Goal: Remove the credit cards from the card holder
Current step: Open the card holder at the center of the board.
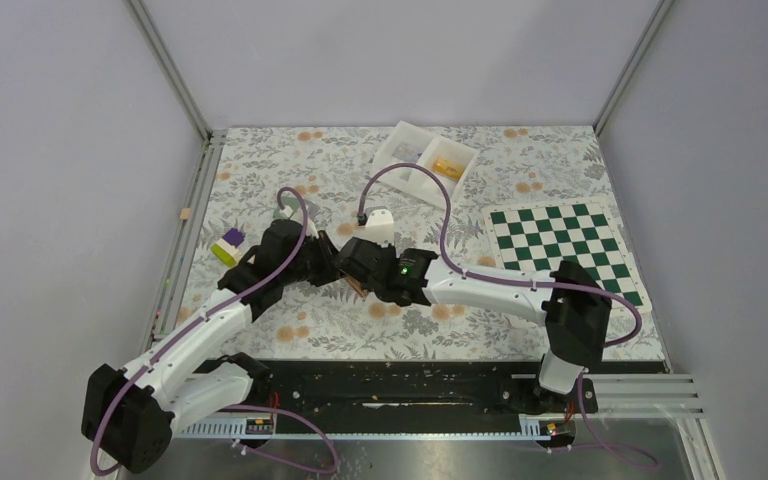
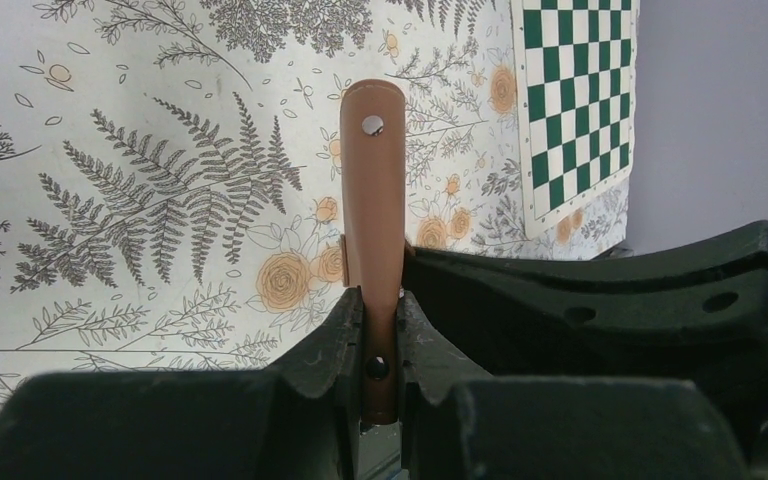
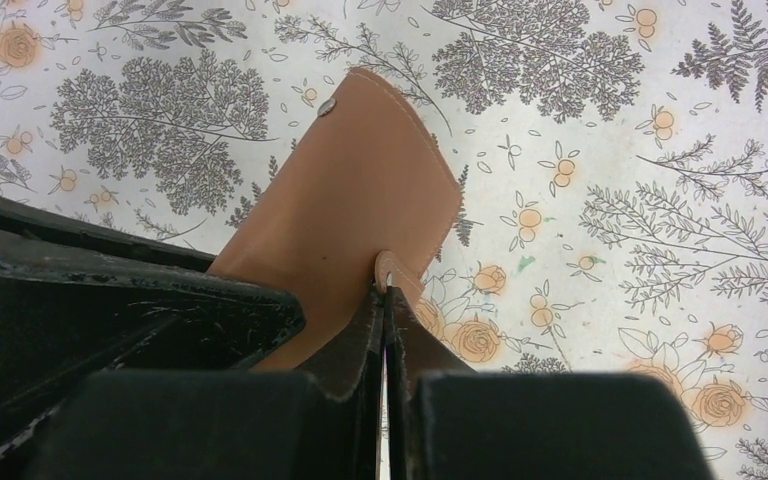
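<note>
The tan-brown card holder (image 2: 373, 200) is closed and held off the table between both grippers. In the left wrist view it shows edge-on, with my left gripper (image 2: 380, 330) shut on its lower end. In the right wrist view its cover (image 3: 350, 190) slopes away, and my right gripper (image 3: 387, 300) is shut on its small tab (image 3: 392, 268). From above, the two grippers (image 1: 328, 258) (image 1: 352, 268) meet mid-table and only a brown sliver of the holder (image 1: 356, 290) shows. No cards show inside it. A small lime and purple object lies at the left.
A white two-compartment tray (image 1: 412, 150) holding yellow items stands at the back. A green-and-white chessboard mat (image 1: 560, 245) lies at the right. A greyish piece (image 1: 285, 212) lies behind the left arm's cable. A small wooden block (image 1: 187, 213) sits on the left rail.
</note>
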Controlling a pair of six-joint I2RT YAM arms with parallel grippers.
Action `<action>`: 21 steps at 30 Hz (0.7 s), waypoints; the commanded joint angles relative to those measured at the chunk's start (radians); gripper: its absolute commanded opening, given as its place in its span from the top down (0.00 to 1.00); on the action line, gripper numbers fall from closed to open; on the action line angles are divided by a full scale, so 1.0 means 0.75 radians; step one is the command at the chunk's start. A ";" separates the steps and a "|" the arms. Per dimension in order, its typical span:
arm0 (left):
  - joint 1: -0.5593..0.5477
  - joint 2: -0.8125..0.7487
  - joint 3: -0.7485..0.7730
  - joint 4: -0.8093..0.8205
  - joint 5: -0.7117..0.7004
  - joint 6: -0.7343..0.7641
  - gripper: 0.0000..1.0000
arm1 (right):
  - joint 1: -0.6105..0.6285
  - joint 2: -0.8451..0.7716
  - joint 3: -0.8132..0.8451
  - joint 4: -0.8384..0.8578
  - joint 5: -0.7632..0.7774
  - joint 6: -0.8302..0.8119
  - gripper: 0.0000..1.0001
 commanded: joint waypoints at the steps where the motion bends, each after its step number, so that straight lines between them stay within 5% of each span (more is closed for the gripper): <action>1: -0.016 -0.082 0.100 0.019 0.120 0.026 1.00 | -0.096 0.011 -0.076 -0.110 0.195 -0.025 1.00; 12: -0.006 -0.062 0.089 -0.015 0.026 0.080 1.00 | -0.112 -0.059 -0.175 -0.074 0.192 0.022 1.00; 16: -0.003 -0.059 0.096 -0.040 -0.017 0.089 1.00 | -0.188 -0.207 -0.328 0.074 -0.025 0.057 1.00; 21: -0.003 -0.074 0.097 -0.048 -0.071 0.151 1.00 | -0.236 -0.488 -0.578 0.417 -0.230 -0.016 0.53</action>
